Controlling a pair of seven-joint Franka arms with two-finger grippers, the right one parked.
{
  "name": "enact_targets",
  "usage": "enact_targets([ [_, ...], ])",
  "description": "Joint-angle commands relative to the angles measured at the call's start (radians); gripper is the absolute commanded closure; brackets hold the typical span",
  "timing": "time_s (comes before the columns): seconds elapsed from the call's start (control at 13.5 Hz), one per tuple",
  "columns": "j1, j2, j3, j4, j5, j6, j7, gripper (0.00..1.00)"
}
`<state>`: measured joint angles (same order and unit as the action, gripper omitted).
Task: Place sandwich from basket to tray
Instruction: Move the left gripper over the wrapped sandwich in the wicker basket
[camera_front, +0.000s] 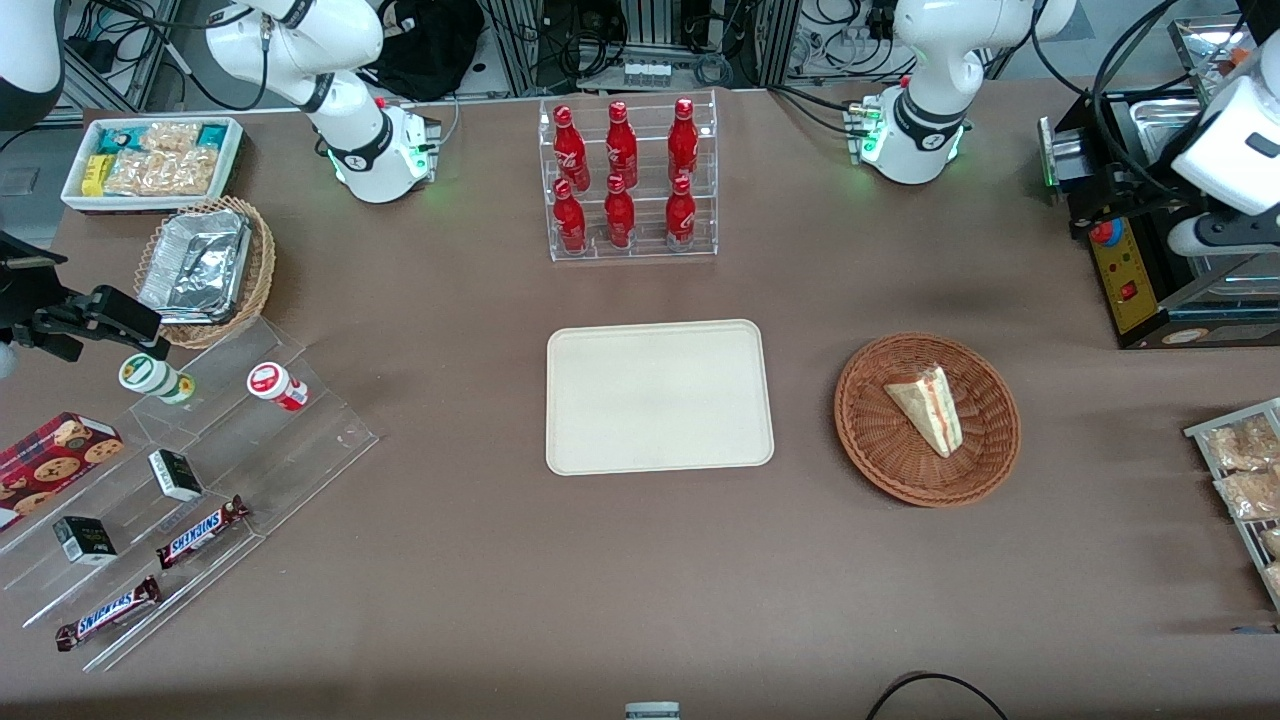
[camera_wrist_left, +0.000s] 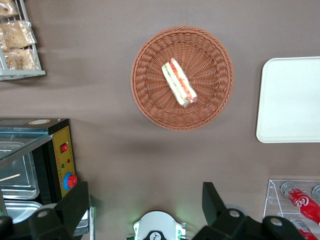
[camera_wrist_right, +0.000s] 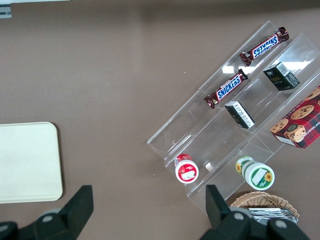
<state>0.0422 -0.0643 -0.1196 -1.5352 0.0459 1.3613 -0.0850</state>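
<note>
The sandwich (camera_front: 925, 405) lies in the round reddish-brown basket (camera_front: 870, 440), with its red and green filling edge up. The cream tray (camera_front: 660, 395) lies bare beside the basket, toward the parked arm's end of the table. In the left wrist view the sandwich (camera_wrist_left: 179, 82) sits near the middle of the basket (camera_wrist_left: 150, 100), and the tray (camera_wrist_left: 292, 100) shows at the frame's edge. My left gripper (camera_wrist_left: 145, 200) hangs high above the table, between the arm's base and the basket. It is wide open, empty and well apart from the sandwich.
A clear rack of red bottles (camera_front: 630, 180) stands farther from the camera than the tray. A black machine with a red button (camera_front: 1130, 270) and a wire rack of snack packets (camera_front: 1240, 470) flank the basket at the working arm's end. Clear tiered shelves with candy bars (camera_front: 200, 470) lie toward the parked arm's end.
</note>
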Motion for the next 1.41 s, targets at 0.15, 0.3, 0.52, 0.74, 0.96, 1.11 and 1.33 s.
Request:
enact_targets([
  [0.15,-0.008,-0.003,0.011,0.003,0.002,-0.007,-0.060,0.00],
  [0.3,-0.008,0.043,0.009,-0.005,0.009,-0.002,-0.081,0.00],
  [0.52,-0.011,0.138,0.005,-0.064,0.015,0.088,-0.137,0.00],
  [0.74,-0.013,0.147,0.003,-0.279,0.012,0.405,-0.208,0.00],
  [0.96,-0.015,0.138,-0.014,-0.521,0.014,0.768,-0.385,0.00],
  [1.11,-0.015,0.149,-0.037,-0.639,0.014,0.951,-0.549,0.00],
  [1.33,-0.018,0.194,-0.052,-0.715,0.015,1.072,-0.591,0.00],
])
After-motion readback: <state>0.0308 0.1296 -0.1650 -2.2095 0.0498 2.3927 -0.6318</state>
